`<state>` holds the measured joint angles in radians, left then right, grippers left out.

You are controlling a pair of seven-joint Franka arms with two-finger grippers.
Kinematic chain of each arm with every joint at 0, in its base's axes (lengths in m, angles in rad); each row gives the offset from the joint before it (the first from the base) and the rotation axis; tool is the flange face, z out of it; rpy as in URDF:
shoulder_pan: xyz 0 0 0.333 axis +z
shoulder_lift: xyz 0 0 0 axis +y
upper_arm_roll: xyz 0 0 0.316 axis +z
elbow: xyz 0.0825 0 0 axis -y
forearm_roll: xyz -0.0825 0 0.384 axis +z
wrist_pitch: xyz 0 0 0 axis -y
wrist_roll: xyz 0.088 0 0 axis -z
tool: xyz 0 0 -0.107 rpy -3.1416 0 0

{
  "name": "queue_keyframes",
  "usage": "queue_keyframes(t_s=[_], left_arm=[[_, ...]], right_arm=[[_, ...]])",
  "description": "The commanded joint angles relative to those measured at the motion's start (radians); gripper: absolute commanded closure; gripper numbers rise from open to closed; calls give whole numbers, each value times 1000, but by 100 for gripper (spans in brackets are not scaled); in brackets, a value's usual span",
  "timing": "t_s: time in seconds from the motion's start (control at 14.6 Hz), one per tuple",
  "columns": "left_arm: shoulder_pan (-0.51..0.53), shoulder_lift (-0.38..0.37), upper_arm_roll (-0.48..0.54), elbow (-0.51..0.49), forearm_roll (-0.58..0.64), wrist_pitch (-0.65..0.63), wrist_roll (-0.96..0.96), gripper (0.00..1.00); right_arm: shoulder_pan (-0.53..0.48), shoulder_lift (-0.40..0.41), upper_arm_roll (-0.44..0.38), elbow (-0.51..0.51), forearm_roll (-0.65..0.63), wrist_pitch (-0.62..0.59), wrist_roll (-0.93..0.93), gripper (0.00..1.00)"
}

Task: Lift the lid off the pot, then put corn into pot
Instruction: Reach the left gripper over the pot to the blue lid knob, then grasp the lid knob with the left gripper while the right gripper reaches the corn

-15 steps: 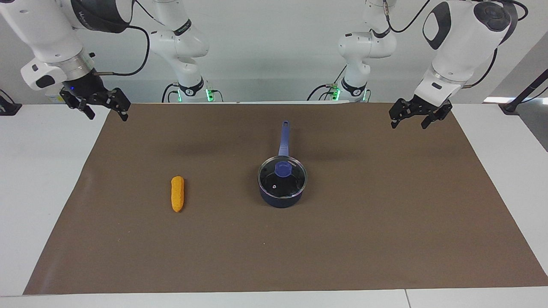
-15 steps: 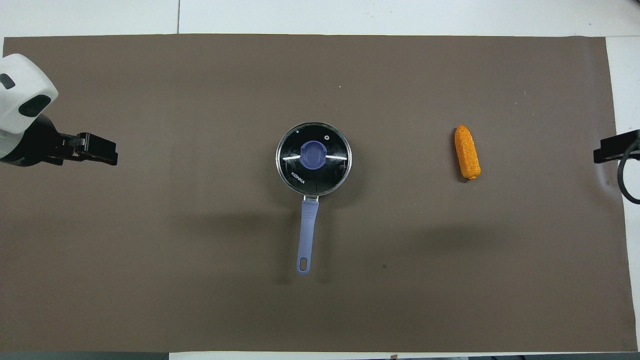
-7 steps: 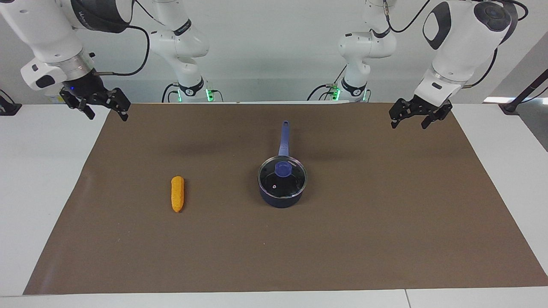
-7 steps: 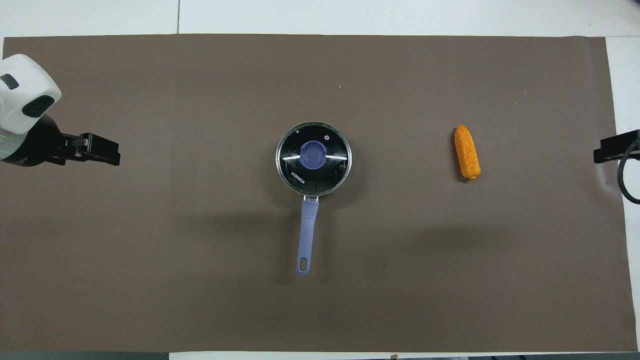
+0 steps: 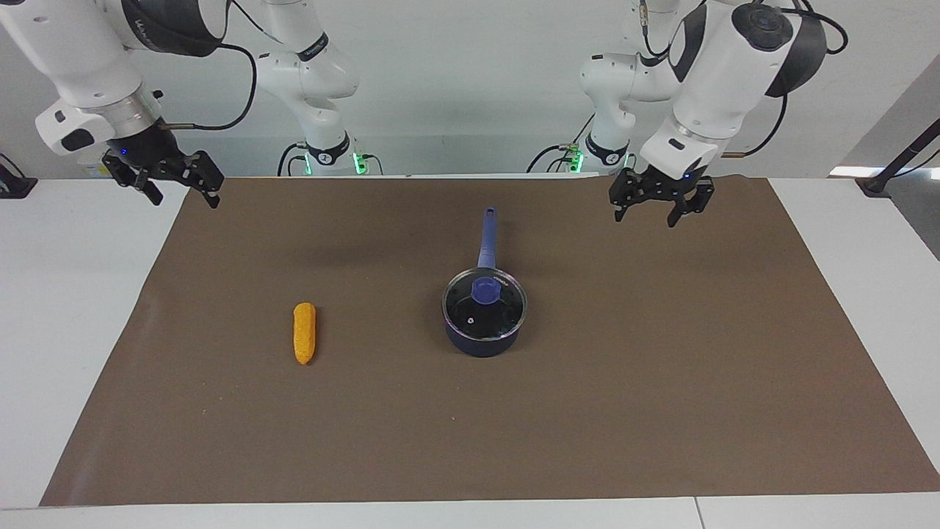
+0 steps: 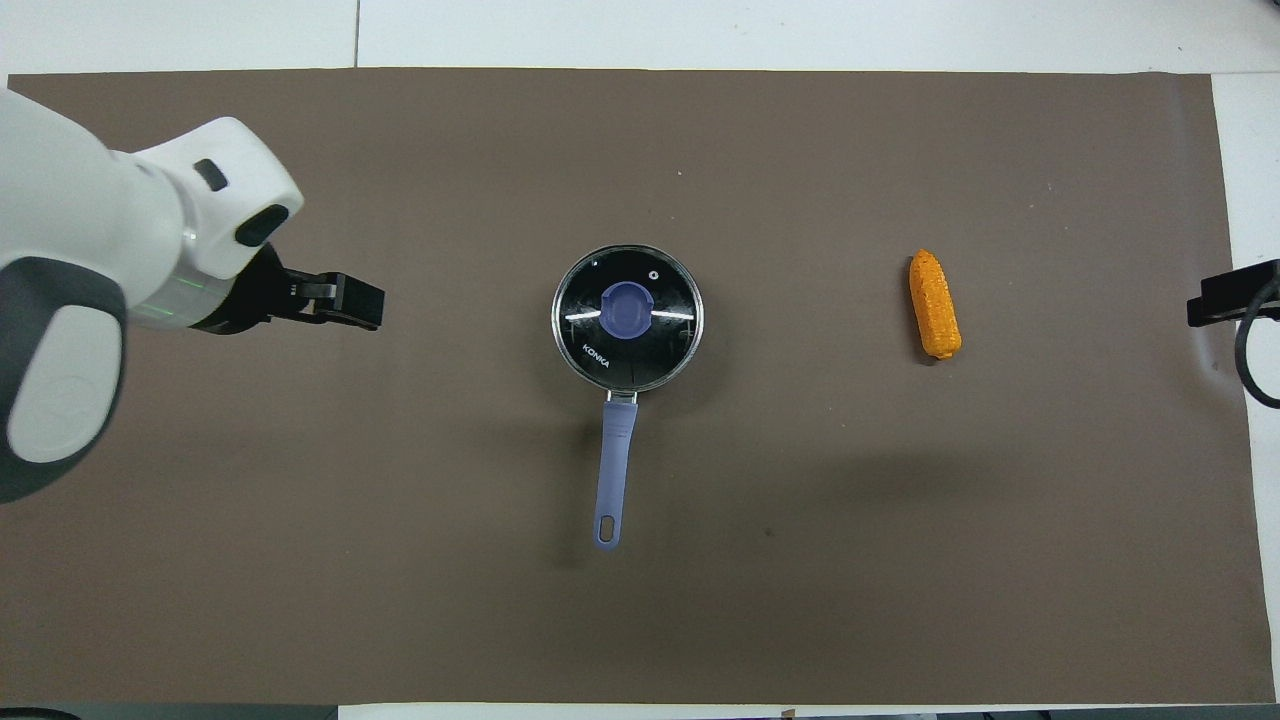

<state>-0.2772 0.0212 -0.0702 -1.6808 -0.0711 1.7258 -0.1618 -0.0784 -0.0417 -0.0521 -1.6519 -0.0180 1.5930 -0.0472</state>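
We see the small dark navy saucepan, the pot [image 5: 481, 339], near the middle of the brown mat [image 5: 661, 382], its long blue handle [image 5: 487, 236] pointing toward the robots. The round clear glass lid [image 5: 484, 308] with a metal rim sits flat on it, blue knob [image 5: 484, 291] at the centre. We judge the lid stiff, light and breakable, its glass too slick to pinch, so the knob is the place to take it, lifting straight up.

The bumpy yellow-orange corn cob, the corn [image 5: 305, 333], lies on the mat beside the pot toward the right arm's end, well apart from it. It looks light and firm; we would grip it across its middle.

The left gripper [image 5: 659, 206] hangs in the air, open and empty, above the mat toward the left arm's end. The right gripper [image 5: 167, 181] waits, open and empty, above the middle of the mat's edge at the right arm's end.
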Motion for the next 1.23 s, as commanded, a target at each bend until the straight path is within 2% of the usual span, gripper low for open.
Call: queue_keyframes(t_s=[0.0, 0.2, 0.34, 0.61, 0.89, 1.16], left_arm=[[-115, 90, 13, 36, -10, 67, -105, 0], [-215, 216, 13, 120, -9, 100, -200, 0], [-261, 310, 13, 211, -10, 104, -281, 0], [-335, 419, 17, 292, -1, 133, -338, 0], [-355, 482, 20, 319, 10, 158, -364, 0], [-355, 493, 21, 319, 30, 158, -361, 0]], right_arm=[[-17, -15, 14, -20, 16, 10, 15, 0], [-17, -15, 14, -20, 16, 10, 17, 0], [-17, -15, 14, -20, 16, 10, 17, 0], [-17, -15, 14, -20, 15, 10, 15, 0], [-17, -15, 14, -20, 15, 10, 17, 0], [-17, -15, 14, -20, 16, 10, 17, 0]])
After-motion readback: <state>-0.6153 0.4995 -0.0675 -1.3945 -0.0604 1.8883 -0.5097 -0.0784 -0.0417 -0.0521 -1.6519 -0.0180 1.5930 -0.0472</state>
